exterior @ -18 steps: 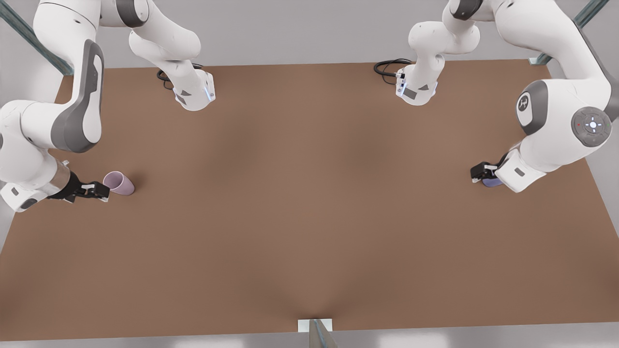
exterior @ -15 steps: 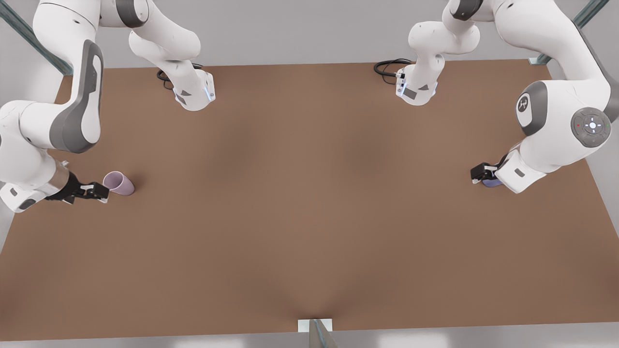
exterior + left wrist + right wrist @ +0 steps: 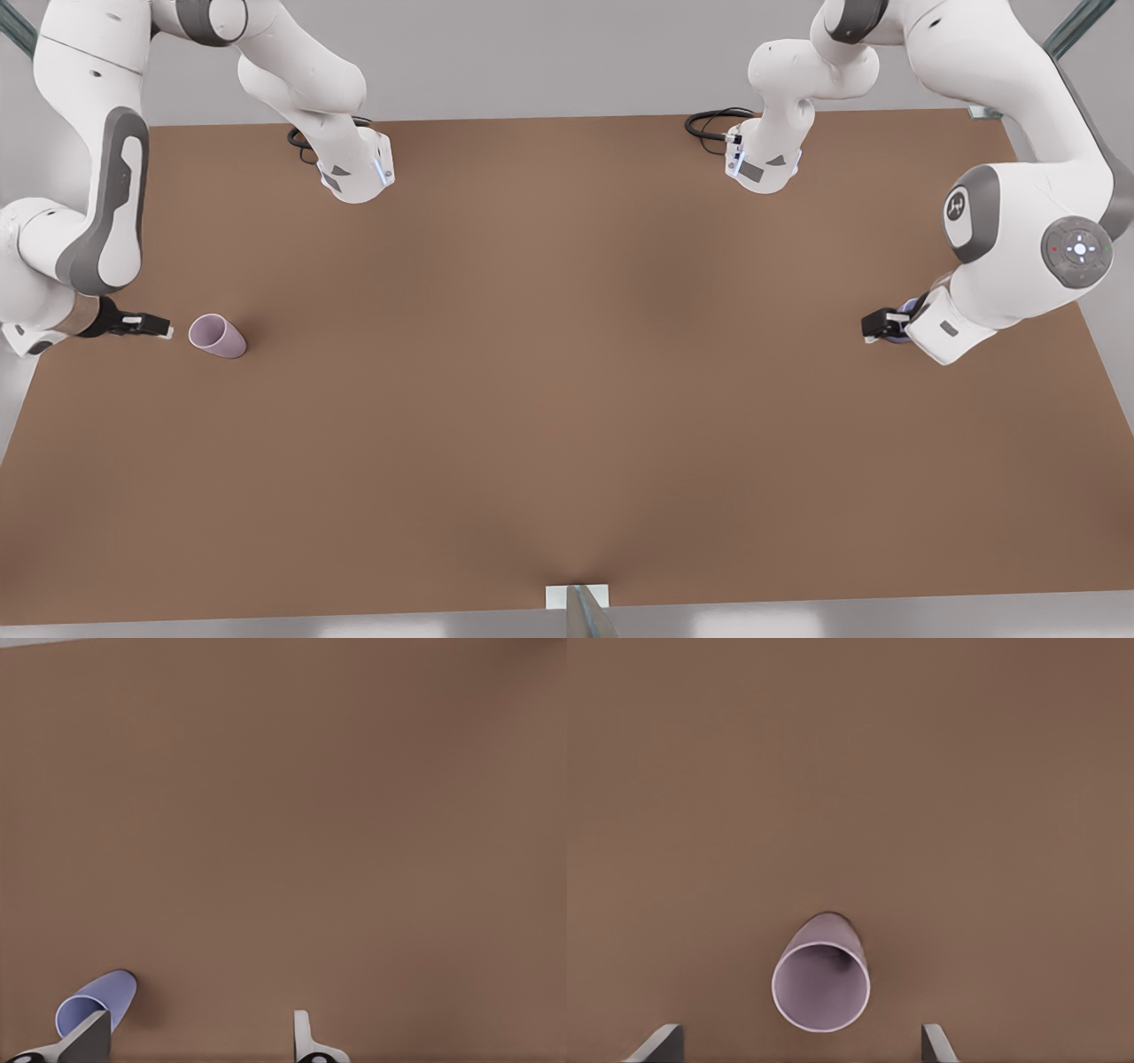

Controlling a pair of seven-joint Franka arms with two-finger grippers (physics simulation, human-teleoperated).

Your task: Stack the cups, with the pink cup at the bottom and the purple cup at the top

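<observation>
The brown counter (image 3: 567, 372) carries both cups, well apart near its opposite ends. The pink cup (image 3: 217, 336) stands beside the right hand (image 3: 152, 326), whose fingers are spread clear of it; a low approach could knock it over. The purple cup (image 3: 96, 1003) stands below the left hand (image 3: 199, 1036), off-centre under the spread jaws, so closing now would likely push it aside. Both arms reach low.

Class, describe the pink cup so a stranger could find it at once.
On the brown table, look near the front view's left edge. The pink cup sits there beside the right gripper, apart from it. It is pale mauve, unlike the bluer purple cup.
</observation>
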